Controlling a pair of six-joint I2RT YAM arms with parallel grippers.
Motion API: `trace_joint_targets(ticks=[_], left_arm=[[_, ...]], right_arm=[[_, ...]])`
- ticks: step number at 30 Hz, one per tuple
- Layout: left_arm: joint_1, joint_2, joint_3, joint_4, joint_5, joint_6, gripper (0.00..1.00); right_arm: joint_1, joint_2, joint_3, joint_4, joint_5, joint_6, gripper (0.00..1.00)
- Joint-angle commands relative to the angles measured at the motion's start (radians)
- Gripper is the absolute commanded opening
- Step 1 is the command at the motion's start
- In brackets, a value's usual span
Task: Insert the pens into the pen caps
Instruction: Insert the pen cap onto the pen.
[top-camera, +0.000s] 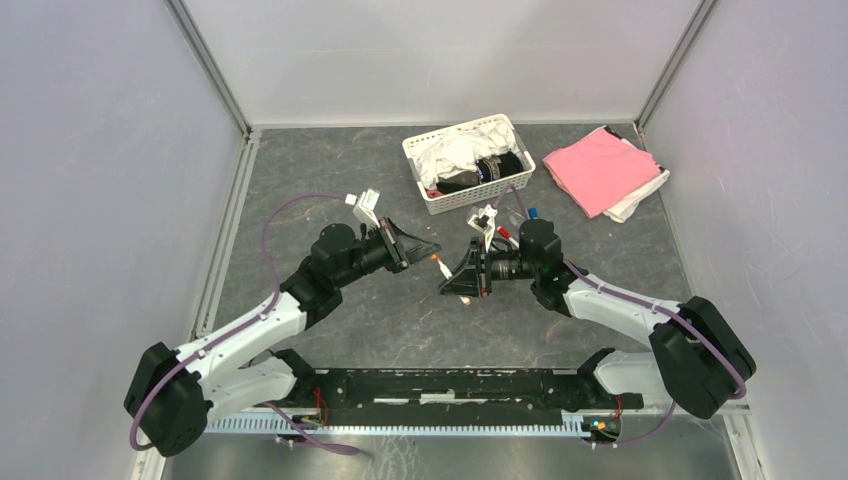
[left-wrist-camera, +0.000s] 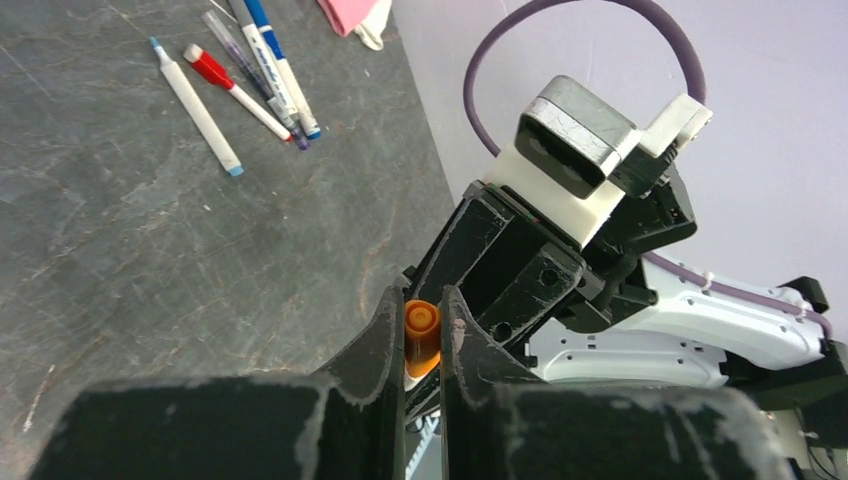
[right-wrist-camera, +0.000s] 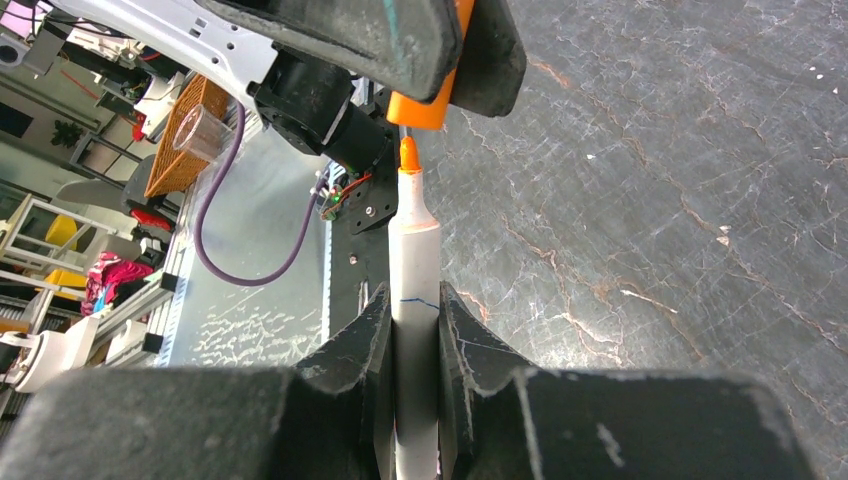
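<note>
Left side first: the left claw (left-wrist-camera: 420, 310) is clamped on the orange cap (left-wrist-camera: 421, 340), which sits right between the two fingers near their tips, poking out a bit past them. From above, that claw (top-camera: 428, 247) hangs over the middle of the grey table (top-camera: 330, 170), pointing right toward the other arm.

Next along is the white pen (right-wrist-camera: 415, 250). Its barrel runs straight up between the fingers of the right claw (right-wrist-camera: 413, 295), which is squeezed shut on it, and the orange nib (right-wrist-camera: 406, 155) sticks well out past the fingertips. The nib sits right under the open mouth of the cap, a touch off to one side. We honestly can't tell if it's touching the rim yet, but it's not inside.

Past the two claws, the other pens lie loose on the table, bunched together: a white one with pale blue ends (left-wrist-camera: 197, 105), a red-capped one (left-wrist-camera: 225, 85) and a blue-printed one (left-wrist-camera: 275, 60). They're well clear of both claws.

Further back there's a white basket (top-camera: 425, 190) stuffed with cloth, and to its right a folded pink cloth (top-camera: 600, 165).
</note>
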Motion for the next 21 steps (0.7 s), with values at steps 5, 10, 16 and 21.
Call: trace_joint_targets(ticks=[5,10,16,21], left_arm=[[-0.011,-0.021,0.063,-0.062,-0.060,0.085,0.02],[-0.041,0.000,0.072,-0.048,-0.065,0.084,0.02],[-0.062,0.001,0.072,-0.046,-0.085,0.082,0.02],[-0.083,0.001,0.069,-0.073,-0.128,0.087,0.02]], right_arm=[[0.003,-0.002,0.036,0.016,0.006,-0.009,0.00],[0.003,0.001,0.036,0.015,0.010,-0.009,0.00],[0.004,-0.002,0.036,0.010,0.020,-0.010,0.00],[0.002,-0.008,0.038,0.010,0.022,-0.012,0.00]])
